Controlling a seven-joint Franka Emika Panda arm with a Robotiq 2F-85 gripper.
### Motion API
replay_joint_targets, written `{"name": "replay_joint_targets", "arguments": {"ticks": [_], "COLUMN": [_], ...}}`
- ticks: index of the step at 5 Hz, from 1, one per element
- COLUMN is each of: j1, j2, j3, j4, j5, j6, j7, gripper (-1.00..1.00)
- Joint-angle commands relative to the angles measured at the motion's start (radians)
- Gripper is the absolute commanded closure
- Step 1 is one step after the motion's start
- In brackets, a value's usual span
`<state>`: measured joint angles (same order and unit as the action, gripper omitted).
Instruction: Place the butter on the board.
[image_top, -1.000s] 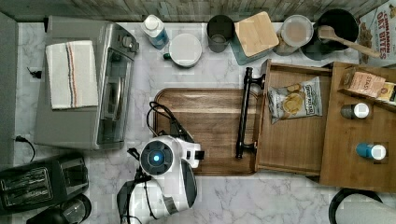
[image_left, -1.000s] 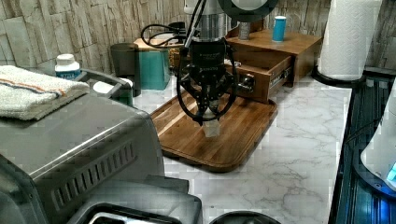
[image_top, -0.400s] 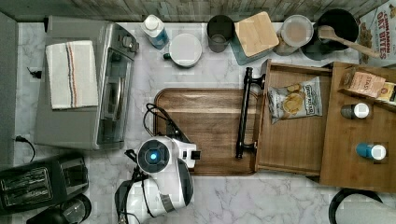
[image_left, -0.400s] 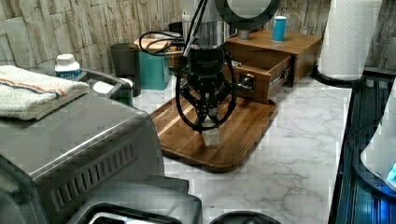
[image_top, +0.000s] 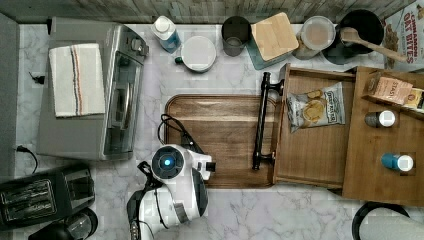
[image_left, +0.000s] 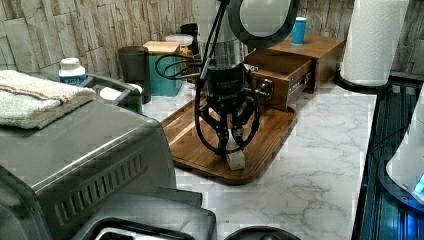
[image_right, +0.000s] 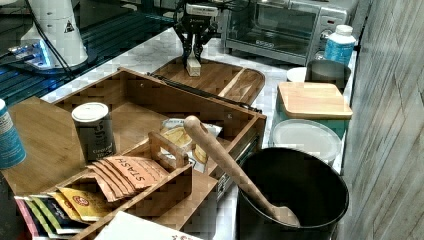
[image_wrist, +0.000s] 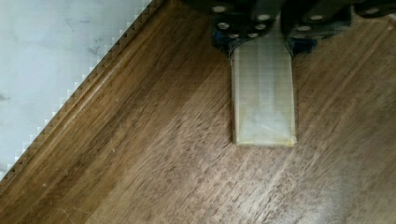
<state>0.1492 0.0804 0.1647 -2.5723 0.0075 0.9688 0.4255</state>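
Observation:
The butter is a pale rectangular block standing on end, its lower end touching the dark brown board. My gripper is shut on the block's upper end, one finger on each side. The left view has the gripper upright over the butter, close to the board's near corner and grooved rim. In the right view the butter stands on the board under the gripper. From above, my arm's wrist hides the butter over the board's corner.
An open wooden drawer box with a snack bag adjoins the board at the top view's right. A toaster oven stands at the top view's left. Jars, a teal canister and a black pot line the back wall.
My gripper has come down with the butter and shifted slightly toward the top view's bottom; the block's lower end now meets the board near its corner.

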Motion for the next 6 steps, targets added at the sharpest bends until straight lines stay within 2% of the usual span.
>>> {"name": "replay_joint_targets", "arguments": {"ticks": [1,2,6], "j1": [-0.014,-0.016,-0.014], "j2": [-0.066,-0.083,-0.083], "j3": [-0.006,-0.015,-0.017], "j4": [0.076,0.050,0.051], "j5": [0.049,-0.008,-0.008], "j6": [-0.061,0.006,0.006], "j7": [-0.059,-0.043,-0.043], "gripper": [-1.00,-1.00,-1.00]}}
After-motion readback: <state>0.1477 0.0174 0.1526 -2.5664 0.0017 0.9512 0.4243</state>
